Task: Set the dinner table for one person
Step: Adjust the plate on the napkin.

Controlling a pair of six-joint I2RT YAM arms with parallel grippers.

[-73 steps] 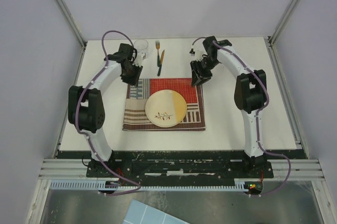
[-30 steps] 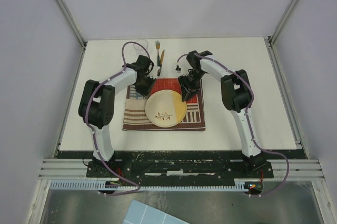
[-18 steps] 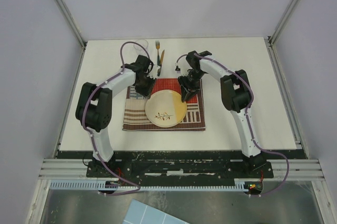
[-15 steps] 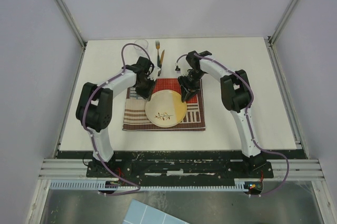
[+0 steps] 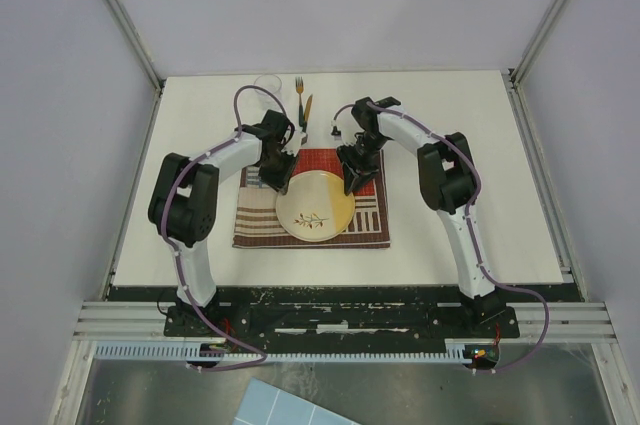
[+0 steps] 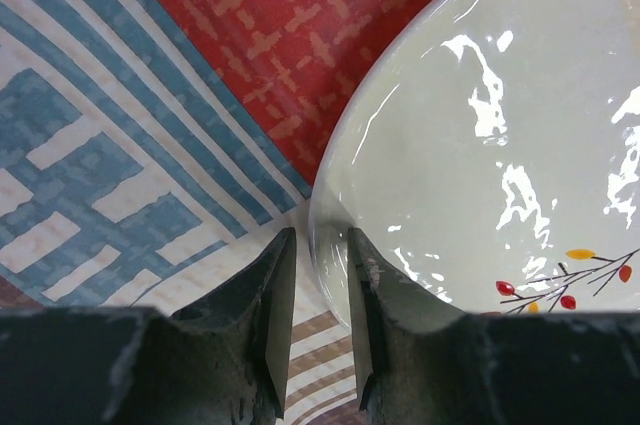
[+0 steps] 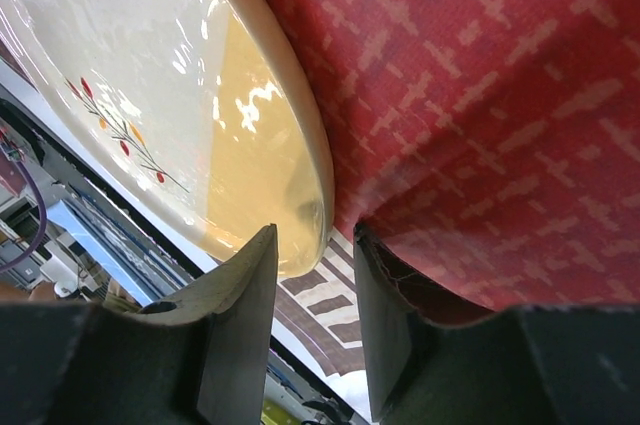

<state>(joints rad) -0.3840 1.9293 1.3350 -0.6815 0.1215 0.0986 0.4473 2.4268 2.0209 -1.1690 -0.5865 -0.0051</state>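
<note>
A cream plate point(image 5: 315, 207) with a twig pattern lies on a striped patchwork placemat point(image 5: 262, 227) on the white dinner table point(image 5: 450, 125). My left gripper point(image 5: 283, 177) is at the plate's far-left rim. Seen from the left wrist, the plate point(image 6: 480, 145) has its rim between the fingers of my left gripper point(image 6: 318, 237), and a strip of placemat point(image 6: 120, 145) shows beside the rim. My right gripper point(image 5: 352, 177) is at the far-right rim. In the right wrist view, my right gripper point(image 7: 314, 230) also straddles the plate point(image 7: 150, 65), with placemat point(image 7: 480, 95) visible in the gap.
A clear glass point(image 5: 266, 85), a fork point(image 5: 299, 93) and a knife point(image 5: 306, 117) lie at the far side of the table, just behind the placemat. Metal frame rails point(image 5: 330, 320) run along the near edge by the arm bases.
Both grippers came from the far side of the placemat inward and down to the plate's rim. Over the last second they have hardly shifted, and the plate has stayed where it was.
</note>
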